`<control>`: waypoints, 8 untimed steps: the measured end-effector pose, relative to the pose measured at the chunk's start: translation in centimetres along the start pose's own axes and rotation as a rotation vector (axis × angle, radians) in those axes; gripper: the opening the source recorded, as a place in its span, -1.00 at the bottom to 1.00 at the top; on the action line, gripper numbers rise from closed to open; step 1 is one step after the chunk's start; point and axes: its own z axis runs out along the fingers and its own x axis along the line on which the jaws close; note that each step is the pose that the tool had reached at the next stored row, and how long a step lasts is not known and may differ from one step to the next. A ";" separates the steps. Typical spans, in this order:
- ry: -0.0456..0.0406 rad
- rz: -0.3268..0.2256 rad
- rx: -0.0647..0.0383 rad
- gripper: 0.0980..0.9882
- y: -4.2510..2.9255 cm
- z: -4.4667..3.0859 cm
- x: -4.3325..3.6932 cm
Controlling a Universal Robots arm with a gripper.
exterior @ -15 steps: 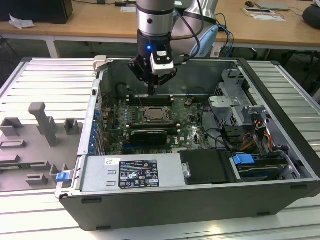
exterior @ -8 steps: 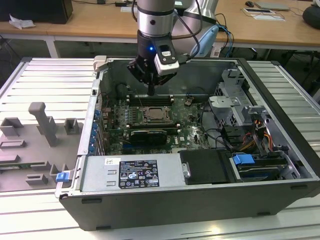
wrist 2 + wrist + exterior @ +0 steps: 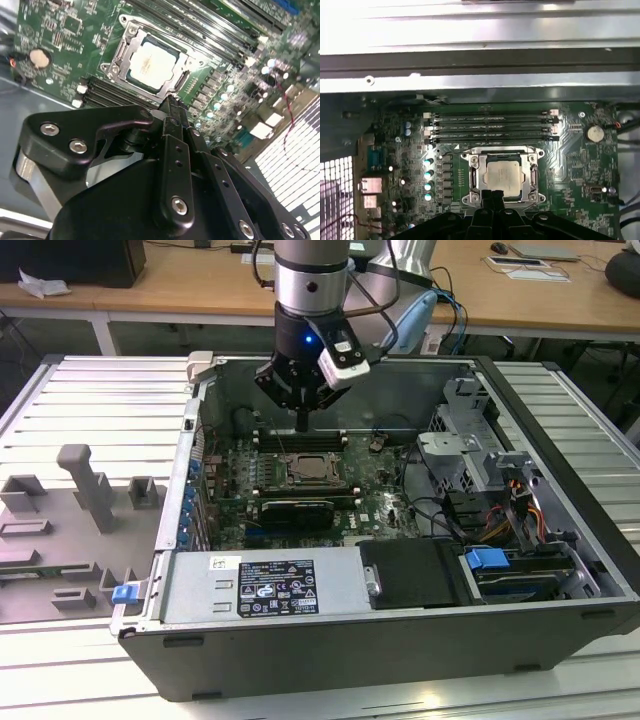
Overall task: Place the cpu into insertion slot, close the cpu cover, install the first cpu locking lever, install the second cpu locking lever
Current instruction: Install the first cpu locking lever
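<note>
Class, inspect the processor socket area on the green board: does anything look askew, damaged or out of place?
Nothing stands out. The cpu sits flat and square in the insertion slot, with the cpu cover lying flat around it. The gripper, shut and empty, hangs above the slot's edge.

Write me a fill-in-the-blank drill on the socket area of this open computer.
The small square silver-beige cpu sits in the silver-rimmed insertion slot on the ___ circuit board. The thin silver-grey metal cpu cover frames the cpu with its square ___. The black gripper hangs over the board near the slot, fingers ___.
Missing words: green; window; shut.
</note>
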 end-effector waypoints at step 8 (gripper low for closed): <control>-0.0027 -0.104 0.000 -0.98 0.06 0.61 1.07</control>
